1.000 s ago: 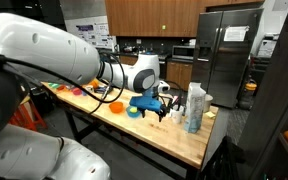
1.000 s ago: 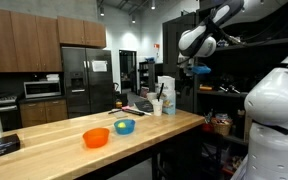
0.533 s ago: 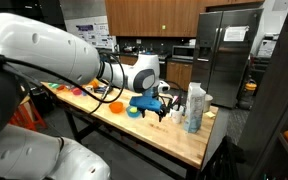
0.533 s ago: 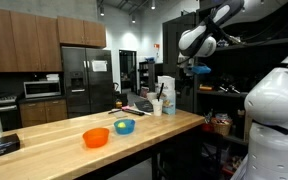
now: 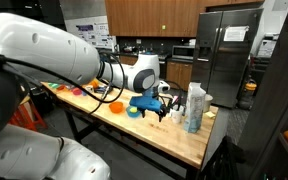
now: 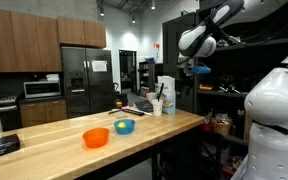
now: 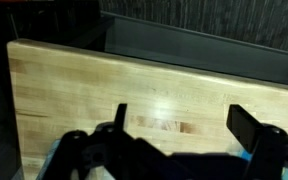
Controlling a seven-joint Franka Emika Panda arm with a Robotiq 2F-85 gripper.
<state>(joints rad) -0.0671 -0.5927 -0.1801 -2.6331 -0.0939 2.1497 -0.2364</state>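
Roughly, left to right along the butcher-block table (image 5: 172, 142) in an exterior view.

Orange bowl (image 5: 115, 107): round, shallow, glossy. It sits well in from the edge.

Blue bowl (image 5: 134, 112): just right of the orange one and smaller, on the wood near the middle of the table. It looks like thin plastic, so I judge it light, stiff and a bit slick. The best hold is probably the rim, one finger inside the wall and one outside. A squeeze across the full width could pop it loose.

My gripper (image 5: 160, 111): it hangs above the table between the blue bowl and the containers, touching neither. The jaws are spread wide and empty. In the wrist view only bare, pale, smooth-grained wood shows between my fingers (image 7: 121, 112).

Tall containers (image 5: 194, 105): a tight cluster at the right. They are narrow, upright, and whitish to translucent. I judge them easy to tip. Take them mid-body, not at the cap. I cannot tell what is inside or how much they weigh.
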